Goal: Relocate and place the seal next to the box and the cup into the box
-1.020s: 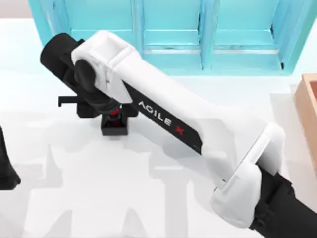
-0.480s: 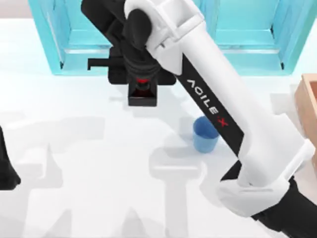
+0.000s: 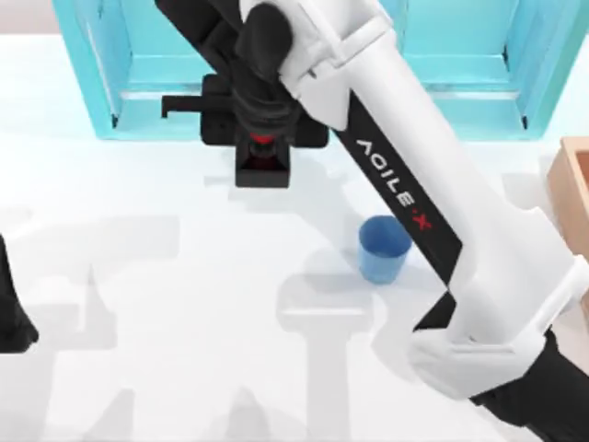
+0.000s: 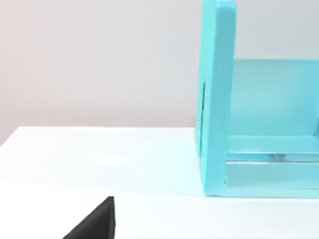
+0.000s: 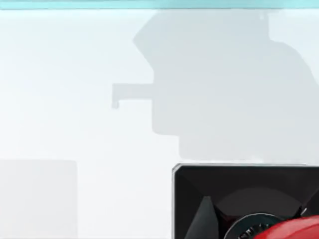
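right gripper (image 3: 263, 152) clamped on the seal (image 3: 263, 166), jaws closed around the red knob with the black cube base hanging below, held up off the desk (image 3: 138, 304) at the far side, in front of the turquoise cabinet (image 3: 120, 83). since a second ago, lifted from a lower spot further left and swung right and toward the cabinet; over the last half second, almost no drift, only a slight nudge farther. in the right wrist view, black base (image 5: 239, 199) and a sliver of red knob close under the camera, with the arm's shadow cast on the white surface well beyond, which points to the seal being clear of the desk.

with the arm swung away, cup (image 3: 381, 249) uncovered: upright, untouched, standing near the middle-right of the desk, partly tucked under the white forearm. box (image 3: 571, 198) at the far right edge, tan wall just showing, well apart from the seal.

judging from this: pickup done, carry under way, still a long traverse right before setting the seal down beside the box. cup stage not begun. worth watching: forearm passing low over the cup during the sweep.

left gripper (image 3: 11, 322) parked at the left edge; cannot tell how its jaws stand.
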`<state>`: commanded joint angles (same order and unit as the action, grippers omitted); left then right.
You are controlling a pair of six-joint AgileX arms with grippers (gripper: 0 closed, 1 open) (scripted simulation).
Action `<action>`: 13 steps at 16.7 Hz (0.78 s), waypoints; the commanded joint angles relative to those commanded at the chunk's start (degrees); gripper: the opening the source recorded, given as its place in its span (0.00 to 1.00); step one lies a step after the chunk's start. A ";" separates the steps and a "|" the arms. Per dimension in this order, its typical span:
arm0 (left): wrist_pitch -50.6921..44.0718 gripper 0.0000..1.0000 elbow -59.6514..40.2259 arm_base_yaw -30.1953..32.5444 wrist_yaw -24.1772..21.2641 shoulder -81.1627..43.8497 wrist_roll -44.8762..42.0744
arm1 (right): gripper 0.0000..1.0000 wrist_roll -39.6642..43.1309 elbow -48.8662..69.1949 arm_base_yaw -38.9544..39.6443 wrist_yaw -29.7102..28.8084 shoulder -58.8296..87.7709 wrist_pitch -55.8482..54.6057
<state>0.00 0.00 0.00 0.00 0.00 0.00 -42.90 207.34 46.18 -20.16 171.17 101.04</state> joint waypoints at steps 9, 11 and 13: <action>0.00 1.00 0.00 0.00 0.00 0.00 0.00 | 0.00 4.24 -31.69 -1.99 3.79 -25.98 -13.50; 0.00 1.00 0.00 0.00 0.00 0.00 0.00 | 0.00 5.76 -45.05 -3.09 4.82 -35.12 -18.21; 0.00 1.00 0.00 0.00 0.00 0.00 0.00 | 0.00 7.35 -59.92 -4.39 5.72 -44.58 -23.04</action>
<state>0.00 0.00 0.00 0.00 0.00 0.00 -35.55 147.41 41.79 -14.45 126.59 77.99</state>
